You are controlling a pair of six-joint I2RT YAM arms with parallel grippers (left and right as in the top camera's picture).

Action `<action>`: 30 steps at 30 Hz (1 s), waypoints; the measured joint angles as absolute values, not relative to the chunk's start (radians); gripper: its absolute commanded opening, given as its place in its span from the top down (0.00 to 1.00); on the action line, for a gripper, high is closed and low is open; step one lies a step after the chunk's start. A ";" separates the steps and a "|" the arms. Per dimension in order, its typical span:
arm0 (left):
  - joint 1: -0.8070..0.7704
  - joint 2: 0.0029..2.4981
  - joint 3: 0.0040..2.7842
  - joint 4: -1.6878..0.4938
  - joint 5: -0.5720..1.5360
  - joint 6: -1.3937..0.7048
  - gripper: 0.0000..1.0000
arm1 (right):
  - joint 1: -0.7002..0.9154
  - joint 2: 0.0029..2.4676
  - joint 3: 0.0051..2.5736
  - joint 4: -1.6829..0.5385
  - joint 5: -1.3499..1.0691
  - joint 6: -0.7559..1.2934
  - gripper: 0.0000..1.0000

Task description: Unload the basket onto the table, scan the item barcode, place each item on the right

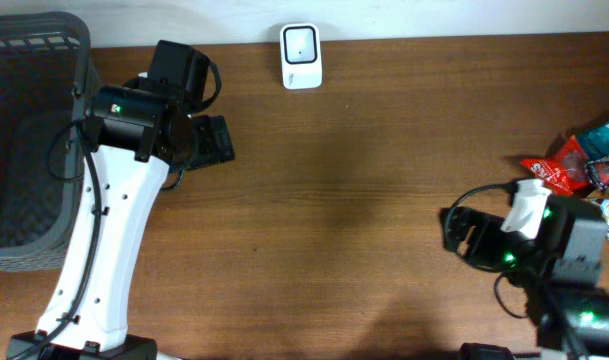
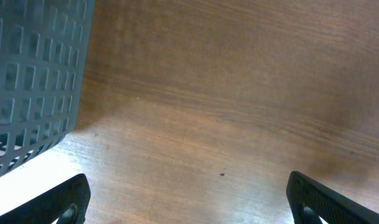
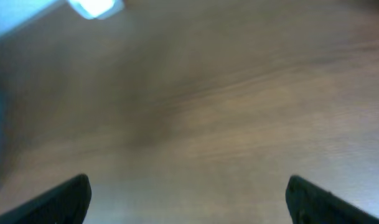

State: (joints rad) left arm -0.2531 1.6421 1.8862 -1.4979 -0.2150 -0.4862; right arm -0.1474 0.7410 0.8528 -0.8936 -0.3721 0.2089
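Note:
Colourful snack packets (image 1: 582, 160) lie in a heap at the table's right edge, a red one nearest the middle; no barcode shows on them. A white scanner (image 1: 301, 55) stands at the back edge, and shows as a blurred white shape (image 3: 96, 6) in the right wrist view. My right gripper (image 1: 454, 228) hovers left of the packets, apart from them, open (image 3: 189, 202) over bare wood. My left gripper (image 1: 216, 140) sits at the back left, also open (image 2: 189, 202), with only tabletop between its fingers (image 2: 65, 202).
A dark grey mesh basket (image 1: 24, 140) fills the far left of the table, and its wall (image 2: 33, 81) stands close to the left of my left gripper. The brown wooden table (image 1: 364, 200) stretches between the two arms.

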 measured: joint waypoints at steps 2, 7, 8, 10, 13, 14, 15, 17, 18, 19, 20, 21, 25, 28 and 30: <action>-0.253 1.642 1.886 -1.500 -0.215 -0.486 0.01 | -0.111 0.644 0.696 -0.745 -0.459 0.134 0.02; -0.253 1.642 1.886 -1.496 -0.215 -0.486 0.01 | 0.006 0.316 0.368 -0.416 -0.522 0.072 0.02; -0.253 1.642 1.886 -1.501 -0.215 -0.486 0.01 | 0.006 0.279 0.361 -0.414 -0.523 0.070 0.02; -0.253 1.642 1.886 -1.499 -0.215 -0.486 0.01 | 0.007 0.171 0.359 -0.410 -0.525 0.067 0.02; -0.253 1.642 1.886 -1.499 -0.215 -0.486 0.01 | 0.007 0.066 0.310 -0.383 -0.493 0.065 0.02; -0.253 1.642 1.886 -1.498 -0.215 -0.486 0.01 | 0.007 0.028 0.255 -0.351 -0.479 0.063 0.01; -0.253 1.643 1.886 -1.499 -0.215 -0.486 0.01 | 0.007 0.016 0.225 -0.323 -0.472 0.063 0.02; -0.253 1.643 1.886 -1.499 -0.215 -0.486 0.01 | 0.007 0.016 0.155 -0.197 -0.458 0.057 0.02; -0.253 1.643 1.886 -1.500 -0.215 -0.486 0.01 | 0.007 0.015 0.118 -0.128 -0.448 0.055 0.02; -0.253 1.643 1.886 -1.499 -0.215 -0.486 0.01 | 0.007 0.015 0.098 -0.082 -0.432 0.056 0.02; -0.253 1.643 1.886 -1.499 -0.215 -0.486 0.01 | 0.007 0.015 0.076 -0.044 -0.409 0.055 0.02; -0.253 1.643 1.886 -1.500 -0.215 -0.486 0.01 | 0.007 0.015 0.056 -0.025 -0.385 0.056 0.02; -0.253 1.643 1.886 -1.499 -0.215 -0.486 0.01 | 0.007 0.014 0.020 0.012 -0.309 0.055 0.02; -0.253 1.643 1.886 -1.500 -0.215 -0.486 0.01 | 0.007 0.013 0.016 -0.058 -0.229 0.053 0.02; -0.253 1.643 1.886 -1.500 -0.215 -0.486 0.01 | 0.007 0.013 0.015 -0.062 -0.187 0.053 0.02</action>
State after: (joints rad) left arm -0.2531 1.6428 1.8858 -1.4998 -0.2146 -0.4862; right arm 0.0074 0.0128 0.0147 -0.0624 -0.1875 0.0528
